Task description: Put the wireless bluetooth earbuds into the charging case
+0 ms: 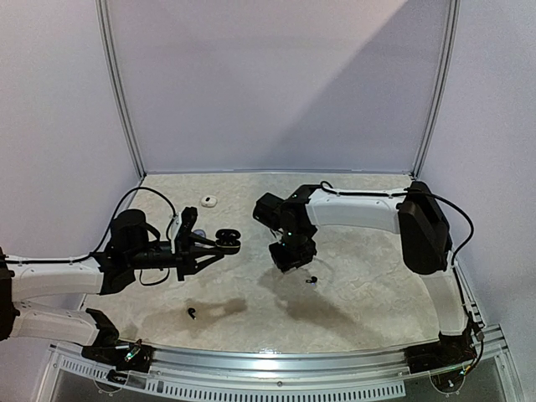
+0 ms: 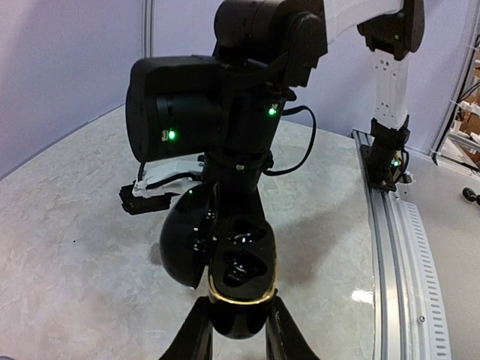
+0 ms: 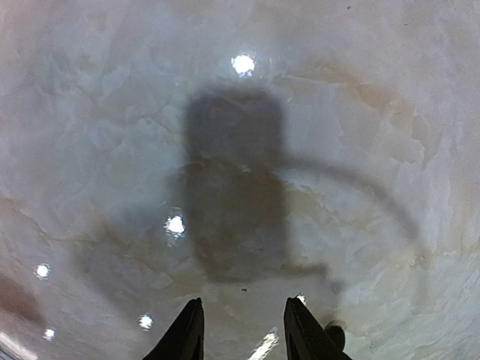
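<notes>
The left gripper (image 2: 238,339) is closest. Its two fingers (image 2: 196,336) squeeze the bottom of the black case (image 2: 241,274). The case is held up off the table (image 1: 368,301) with its lid flipped open. The two little holes inside look empty.

To the right of the case hangs the right gripper (image 3: 241,330), pointing down. Its fingers are apart, with nothing between them. A black earbud (image 1: 311,280) lies on the table, right of the case and just beside that gripper. In the right wrist view a small dark blob sits just outside one finger, and I think it is this earbud. A second black earbud (image 1: 193,313) lies on the near side of the case. A small white thing (image 1: 208,199) lies on the far side.

I think the job now is to grab the first earbud. The right gripper should slide over until the earbud is in the middle of the gap. Then it should go down slowly and pinch gently, because the tiny earbud can pop away. The left gripper should hold the case steady.
</notes>
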### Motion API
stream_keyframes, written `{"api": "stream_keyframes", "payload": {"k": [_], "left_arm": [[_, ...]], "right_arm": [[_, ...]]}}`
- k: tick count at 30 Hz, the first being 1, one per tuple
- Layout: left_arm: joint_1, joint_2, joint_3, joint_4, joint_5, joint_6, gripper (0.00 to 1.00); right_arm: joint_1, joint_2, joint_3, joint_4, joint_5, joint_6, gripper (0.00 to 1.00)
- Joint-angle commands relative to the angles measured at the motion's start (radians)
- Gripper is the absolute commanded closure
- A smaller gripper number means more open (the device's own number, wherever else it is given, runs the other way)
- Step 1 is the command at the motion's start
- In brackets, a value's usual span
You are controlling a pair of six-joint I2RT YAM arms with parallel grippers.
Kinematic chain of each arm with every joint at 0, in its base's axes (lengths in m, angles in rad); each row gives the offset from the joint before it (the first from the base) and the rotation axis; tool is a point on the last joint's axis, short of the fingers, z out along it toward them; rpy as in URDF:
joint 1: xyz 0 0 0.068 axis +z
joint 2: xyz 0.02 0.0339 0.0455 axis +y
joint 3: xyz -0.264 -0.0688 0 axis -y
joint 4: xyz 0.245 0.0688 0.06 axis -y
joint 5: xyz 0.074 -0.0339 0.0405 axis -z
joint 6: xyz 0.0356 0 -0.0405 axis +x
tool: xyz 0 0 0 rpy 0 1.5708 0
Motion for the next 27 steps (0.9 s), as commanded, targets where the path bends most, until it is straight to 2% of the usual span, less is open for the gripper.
{"api": "stream_keyframes", "payload": {"k": [1, 7, 12, 27], "left_arm": [[-0.005, -0.010, -0.015, 0.009, -0.008, 0.018, 1.00], [-0.005, -0.008, -0.016, 0.010, -0.011, 0.017, 1.00], [-0.005, -0.008, -0.016, 0.009, -0.012, 0.016, 1.00], [-0.005, -0.012, -0.018, 0.006, -0.015, 0.019, 1.00]], "right_arm": [[-0.007, 0.040, -0.043, 0.024, -0.044, -0.017, 0.67], [-0.006, 0.038, -0.126, 0.039, -0.068, 0.012, 0.80], [-0.006, 0.009, -0.195, 0.037, -0.090, 0.035, 0.85], [0.002, -0.089, -0.328, -0.018, -0.090, 0.054, 0.91]]}}
